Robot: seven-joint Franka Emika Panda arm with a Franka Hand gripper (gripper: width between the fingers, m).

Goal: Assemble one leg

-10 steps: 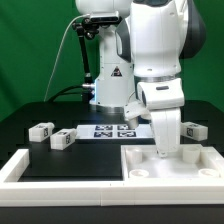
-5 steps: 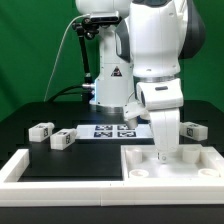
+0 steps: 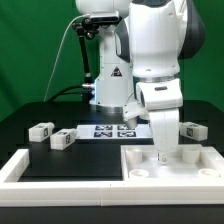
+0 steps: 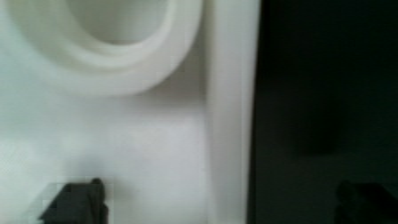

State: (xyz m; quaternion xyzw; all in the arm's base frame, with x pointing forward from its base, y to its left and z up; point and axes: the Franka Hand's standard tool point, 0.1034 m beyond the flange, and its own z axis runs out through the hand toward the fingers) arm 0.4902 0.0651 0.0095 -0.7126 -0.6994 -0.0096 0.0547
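Note:
Three small white legs with tags lie on the black table: one (image 3: 41, 129) and another (image 3: 62, 140) at the exterior view's left, a third (image 3: 192, 130) at the right behind the arm. My gripper (image 3: 163, 151) points straight down onto the far edge of the large white recessed panel (image 3: 195, 166). In the wrist view the gripper (image 4: 217, 202) is open and holds nothing. One dark fingertip (image 4: 71, 203) is over the panel (image 4: 107, 130) and the other over the black table, with the panel's edge between them. A round socket (image 4: 111, 25) shows in the panel.
The marker board (image 3: 108, 131) lies flat on the table between the legs and the arm's base (image 3: 108, 92). A white raised border (image 3: 22, 166) runs along the front and the exterior view's left of the work area.

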